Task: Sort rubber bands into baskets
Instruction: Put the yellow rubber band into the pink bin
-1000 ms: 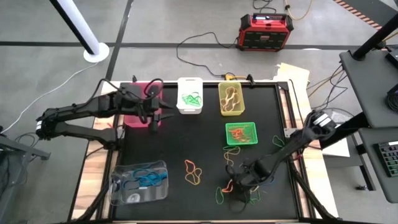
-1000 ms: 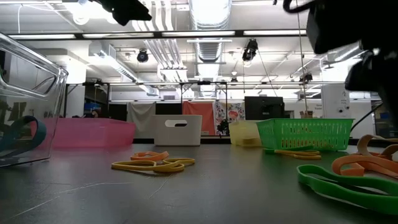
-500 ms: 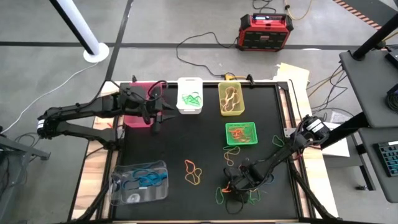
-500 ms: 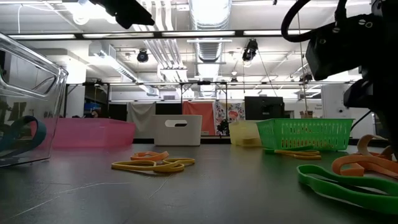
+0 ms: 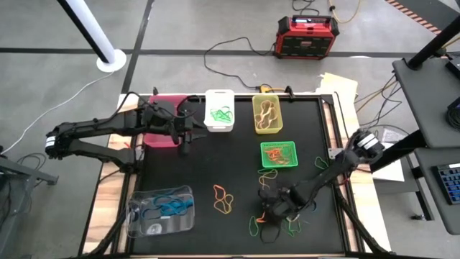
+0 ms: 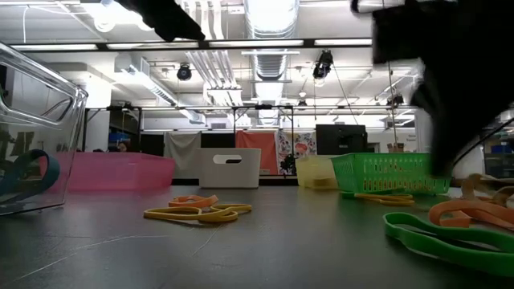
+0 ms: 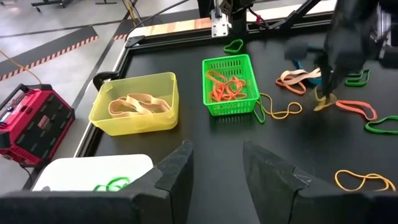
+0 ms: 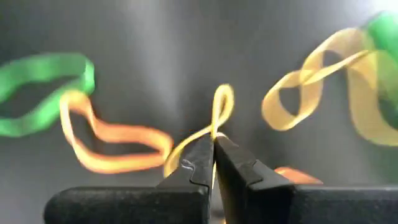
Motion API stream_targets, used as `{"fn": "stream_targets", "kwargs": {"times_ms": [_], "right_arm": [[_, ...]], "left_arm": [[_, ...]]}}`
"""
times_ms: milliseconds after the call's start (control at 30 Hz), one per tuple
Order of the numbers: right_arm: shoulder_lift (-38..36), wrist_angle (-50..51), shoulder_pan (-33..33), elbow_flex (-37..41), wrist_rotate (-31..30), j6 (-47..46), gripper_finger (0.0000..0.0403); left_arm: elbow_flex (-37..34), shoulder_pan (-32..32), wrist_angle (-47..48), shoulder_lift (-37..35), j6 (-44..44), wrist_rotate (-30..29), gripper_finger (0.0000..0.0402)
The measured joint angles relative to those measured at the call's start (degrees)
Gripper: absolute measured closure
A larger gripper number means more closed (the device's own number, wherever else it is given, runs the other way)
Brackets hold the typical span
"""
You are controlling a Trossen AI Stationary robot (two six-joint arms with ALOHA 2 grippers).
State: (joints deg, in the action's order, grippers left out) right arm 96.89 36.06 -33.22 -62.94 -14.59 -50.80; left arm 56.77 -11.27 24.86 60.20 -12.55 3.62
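No legible brand or label on any bin. The right hand (image 5: 267, 214) is low over the loose band pile near the desk's (image 5: 237, 155) front edge, fingers pinched together on a yellow rubber band (image 8: 217, 112). The left hand (image 5: 185, 137) hovers partly open and empty beside the pink basket (image 5: 159, 139). Open desk surface lies between the white basket (image 5: 219, 111), green mesh basket (image 5: 278, 155) and clear basket (image 5: 161, 211).
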Motion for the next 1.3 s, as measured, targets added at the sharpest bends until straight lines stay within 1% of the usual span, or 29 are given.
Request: {"fn": "stream_targets", "kwargs": {"times_ms": [267, 367, 433, 533, 600, 667, 733, 800, 900, 1000, 1100, 1167, 1300], "right_arm": [[-8.87, 0.08, 0.01, 0.48, -17.18, 6.36, 0.0394], [-10.47, -1.16, 0.44, 0.48, -21.34, 10.40, 0.0394], [-11.26, -3.10, 1.04, 0.55, -22.78, 14.11, 0.0394], [-11.83, -8.18, 2.92, 0.52, -24.73, 21.03, 0.0394], [-11.57, -11.97, 4.50, 0.52, -24.66, 26.43, 0.0394], [-11.35, -15.83, 6.31, 0.52, -24.01, 31.91, 0.0394], [-11.15, -19.84, 8.41, 0.52, -22.13, 37.17, 0.0394], [-10.82, -23.52, 10.55, 0.52, -20.52, 42.16, 0.0394], [-10.48, -29.82, 13.73, 0.52, -17.47, 49.60, 0.0394], [-9.93, -35.96, 16.97, 0.46, -12.95, 55.72, 0.0394], [-9.24, -40.33, 19.82, 0.48, -9.10, 60.43, 0.0394], [-8.96, -42.94, 21.42, 0.48, -6.66, 62.79, 0.0394], [-8.58, -46.33, 23.79, 0.48, -3.51, 65.97, 0.0394]], "left_arm": [[0.00, 0.00, -0.37, 0.16, -1.52, 0.09, 0.0279], [-0.10, 0.07, -0.44, 0.19, -1.50, 0.44, 0.0279], [-0.70, 0.15, -1.00, 0.35, -1.70, 2.90, 0.0279], [-3.96, 0.22, -5.82, 0.58, -2.40, 11.40, 0.0279], [-7.08, 0.25, -11.55, 0.62, -2.36, 17.50, 0.0279], [-10.37, 0.49, -17.92, 0.62, -1.56, 20.29, 0.0279], [-13.42, 0.92, -23.04, 0.62, -0.70, 20.41, 0.0276], [-15.62, 1.27, -25.80, 0.62, -0.14, 20.44, 0.0267], [-18.06, 1.79, -29.46, 0.62, 1.18, 20.55, 0.0244], [-20.23, 2.04, -34.50, 0.62, 2.84, 20.54, 0.0217], [-21.55, 2.10, -37.55, 0.62, 3.80, 20.33, 0.0192], [-21.77, 2.10, -38.44, 0.87, 4.13, 19.18, 0.0180], [-21.79, 2.08, -39.17, 2.22, 4.73, 18.32, 0.0169]]}}
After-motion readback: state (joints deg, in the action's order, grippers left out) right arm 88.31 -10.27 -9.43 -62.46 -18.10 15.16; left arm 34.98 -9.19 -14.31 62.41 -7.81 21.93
